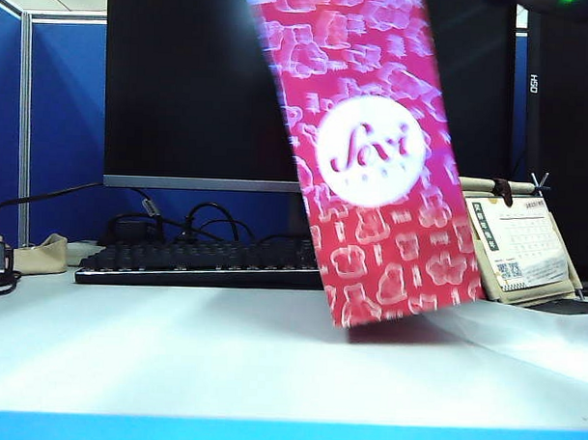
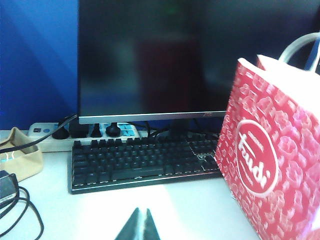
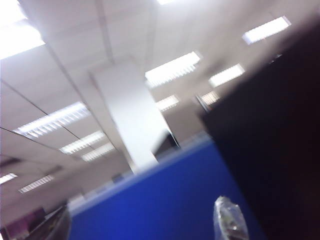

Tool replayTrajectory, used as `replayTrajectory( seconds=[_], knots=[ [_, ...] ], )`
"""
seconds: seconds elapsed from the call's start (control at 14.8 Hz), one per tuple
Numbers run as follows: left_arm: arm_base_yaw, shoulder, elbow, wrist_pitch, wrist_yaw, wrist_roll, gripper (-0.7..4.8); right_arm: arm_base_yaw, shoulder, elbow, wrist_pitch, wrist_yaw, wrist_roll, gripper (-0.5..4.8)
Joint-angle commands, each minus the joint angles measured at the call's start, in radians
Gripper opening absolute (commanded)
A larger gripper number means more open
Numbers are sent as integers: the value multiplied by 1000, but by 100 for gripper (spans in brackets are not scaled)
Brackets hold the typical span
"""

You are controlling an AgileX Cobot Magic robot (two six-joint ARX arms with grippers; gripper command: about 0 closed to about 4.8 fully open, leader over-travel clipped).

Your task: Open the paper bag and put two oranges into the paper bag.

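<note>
The paper bag (image 1: 373,165) is hanging just above the white table (image 1: 173,361), tilting toward eleven o'clock in the exterior view, its base at about four o'clock. Behind it a keyboard (image 1: 196,260), a dark monitor (image 1: 202,82) and a desk calendar (image 1: 520,242) are sitting before blue partitions. The left gripper (image 2: 138,225) is hovering low with fingertips pressed together, holding nothing. The right gripper (image 3: 145,227) is pointing at the ceiling lights, its fingers spread apart.

A white counter (image 1: 173,351) with a blue front edge. Along its back edge lie a black keyboard (image 1: 201,260), a white power strip (image 2: 45,137) and a tan pouch (image 1: 42,255). The red paper bag (image 1: 373,184) tilts, lower corner just off the counter, beside a desk calendar (image 1: 520,247).
</note>
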Motion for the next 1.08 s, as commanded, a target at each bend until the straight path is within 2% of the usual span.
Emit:
replayTrajectory(
  seconds=[0.07,0.4,0.94,1.08],
  knots=[
    [1,0,2,15,0,1,-6,-40,-5,1,-106,-90,-11,367],
    [1,0,2,29,-4,2,-6,-69,-4,-12,-209,-206,-66,366],
    [1,2,2,69,-27,9,-6,-149,-6,-24,-178,-371,-48,369],
    [1,3,2,63,-26,48,-6,-170,-6,-24,-179,-393,-50,370]
  ],
)
